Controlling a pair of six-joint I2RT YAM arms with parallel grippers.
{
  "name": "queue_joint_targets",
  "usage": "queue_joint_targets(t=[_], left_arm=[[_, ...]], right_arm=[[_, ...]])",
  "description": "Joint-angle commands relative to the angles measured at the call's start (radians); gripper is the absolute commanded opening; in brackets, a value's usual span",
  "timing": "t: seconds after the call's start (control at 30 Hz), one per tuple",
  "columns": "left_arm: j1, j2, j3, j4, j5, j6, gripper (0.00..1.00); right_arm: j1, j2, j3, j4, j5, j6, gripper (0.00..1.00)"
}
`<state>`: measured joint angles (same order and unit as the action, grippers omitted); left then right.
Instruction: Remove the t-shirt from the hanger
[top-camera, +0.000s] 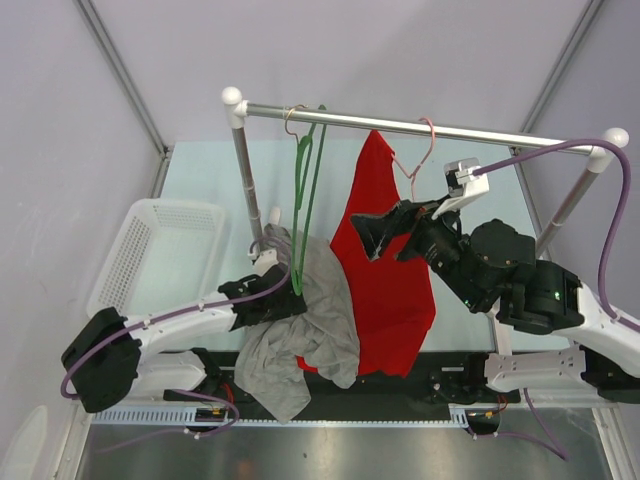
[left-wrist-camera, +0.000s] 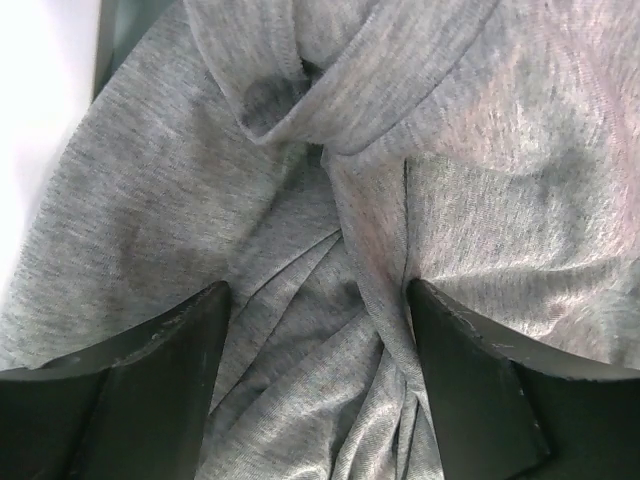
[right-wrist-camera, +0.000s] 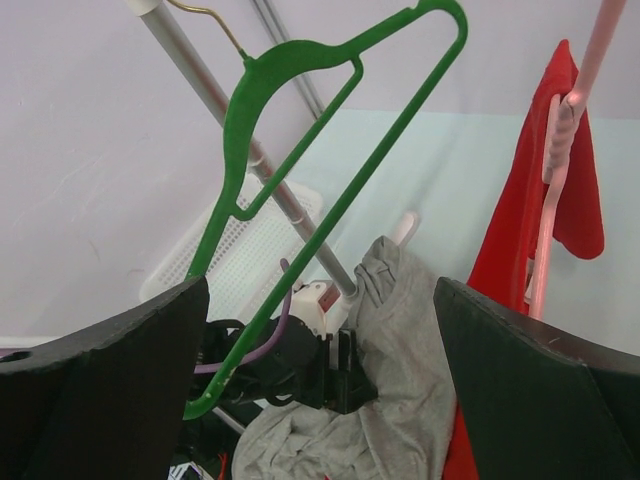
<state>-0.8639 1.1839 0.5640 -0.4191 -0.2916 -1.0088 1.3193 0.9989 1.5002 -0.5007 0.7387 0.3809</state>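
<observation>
Grey t-shirt (top-camera: 310, 320) found heaped below rail (top-camera: 400, 125), off green hanger (right-wrist-camera: 333, 220). Noted left gripper (left-wrist-camera: 318, 290) agape astride folds; right gripper (top-camera: 378, 237) agape, empty.

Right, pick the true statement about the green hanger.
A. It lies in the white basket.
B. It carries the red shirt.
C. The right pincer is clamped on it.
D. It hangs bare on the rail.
D: the green hanger hooks on the rail with no cloth on its frame, while the grey t-shirt lies bunched below it.
</observation>
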Motion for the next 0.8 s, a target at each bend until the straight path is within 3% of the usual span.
queue_joint_targets(t=[0.0,0.07,0.1,0.17,0.2,0.37,0.43,0.77], left_arm=[[-0.006,-0.030,-0.010,0.049,-0.026,-0.039,0.75],[-0.006,-0.040,-0.029,0.066,-0.026,-0.040,0.70],[-0.006,-0.047,-0.036,0.072,-0.020,-0.042,0.61],[-0.006,-0.059,-0.053,0.094,-0.017,-0.045,0.52],[-0.006,-0.073,-0.059,0.101,-0.015,-0.044,0.40],[-0.006,-0.139,-0.067,0.099,-0.037,-0.021,0.18],[-0.006,-0.176,-0.052,0.062,-0.058,-0.020,0.01],[-0.006,-0.424,0.054,-0.134,-0.187,0.010,0.00]], right_arm=[[0.004,0.000,0.000,0.025,-0.005,0.024,1.00],[0.004,-0.003,-0.004,0.022,-0.002,0.027,1.00],[0.004,-0.005,-0.009,0.022,-0.002,0.026,1.00],[0.006,-0.012,-0.018,0.024,0.010,0.026,1.00],[0.005,-0.016,-0.026,0.024,0.016,0.029,1.00],[0.004,-0.037,-0.052,0.021,0.034,0.033,1.00],[0.003,-0.048,-0.060,0.019,0.045,0.035,1.00],[0.000,-0.069,-0.081,0.033,0.067,0.039,0.99]])
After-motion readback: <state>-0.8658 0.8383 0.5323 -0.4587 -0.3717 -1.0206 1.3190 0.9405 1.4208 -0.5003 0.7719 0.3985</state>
